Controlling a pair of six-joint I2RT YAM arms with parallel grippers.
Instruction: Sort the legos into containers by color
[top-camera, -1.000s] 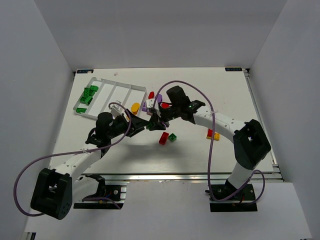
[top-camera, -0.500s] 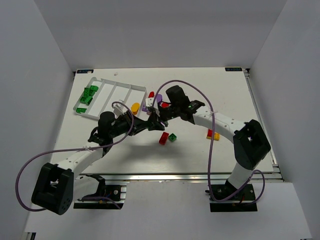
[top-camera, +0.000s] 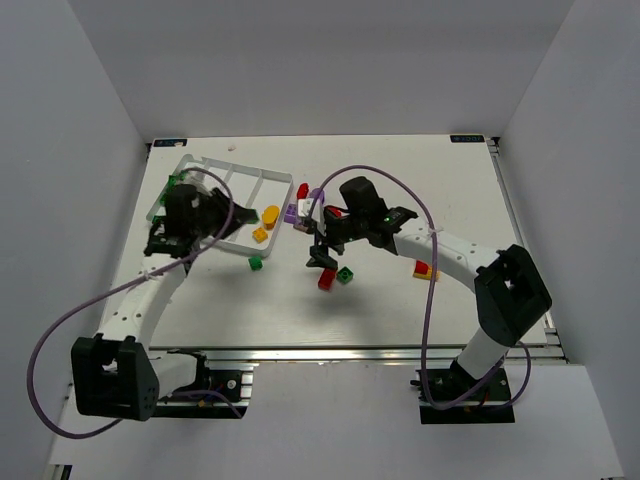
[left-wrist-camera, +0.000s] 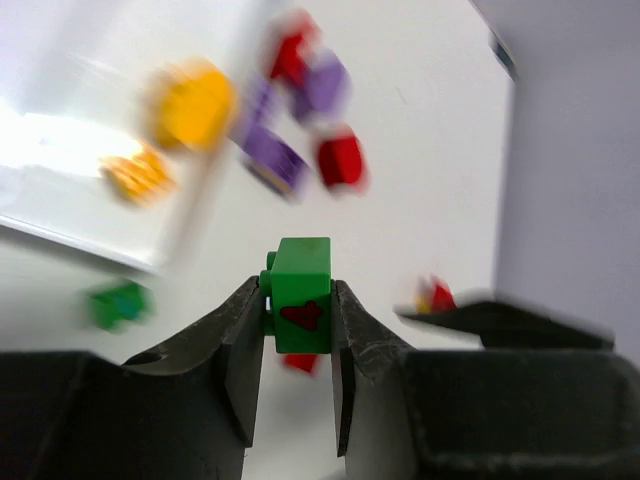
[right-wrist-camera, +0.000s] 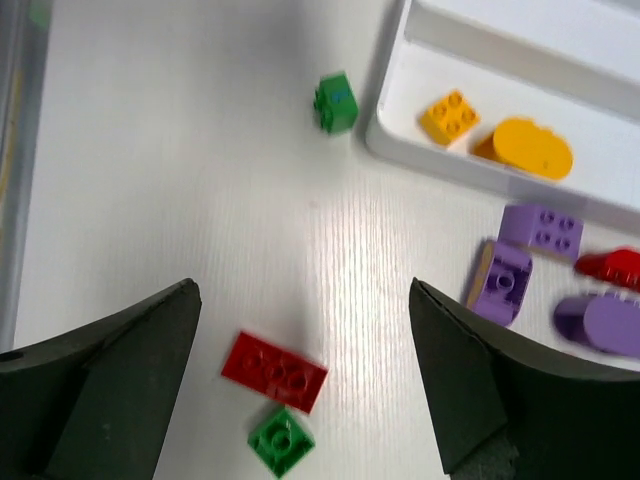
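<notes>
My left gripper (left-wrist-camera: 297, 292) is shut on a small green lego (left-wrist-camera: 302, 295) with a red mark on its side, held off the table. In the top view the left wrist (top-camera: 185, 212) is over the white tray of containers (top-camera: 232, 160); several green legos (top-camera: 176, 186) lie in its leftmost compartment. My right gripper (right-wrist-camera: 302, 300) is open wide and empty above a red brick (right-wrist-camera: 274, 372) and a green brick (right-wrist-camera: 281, 440). A yellow brick (right-wrist-camera: 448, 117) and a yellow oval (right-wrist-camera: 530, 148) lie in the tray's nearest compartment. Purple legos (right-wrist-camera: 540, 228) sit beside it.
A loose green brick (top-camera: 255, 262) lies just in front of the tray (right-wrist-camera: 395, 140). Red and purple pieces (top-camera: 302, 190) cluster behind the right gripper (top-camera: 322, 258). A red and yellow pair (top-camera: 422, 268) lies by the right forearm. Grey walls enclose the table.
The two grippers met tip to tip at the table's middle. The left one shut on the green lego and swung left toward the tray. The right one opened wide.
</notes>
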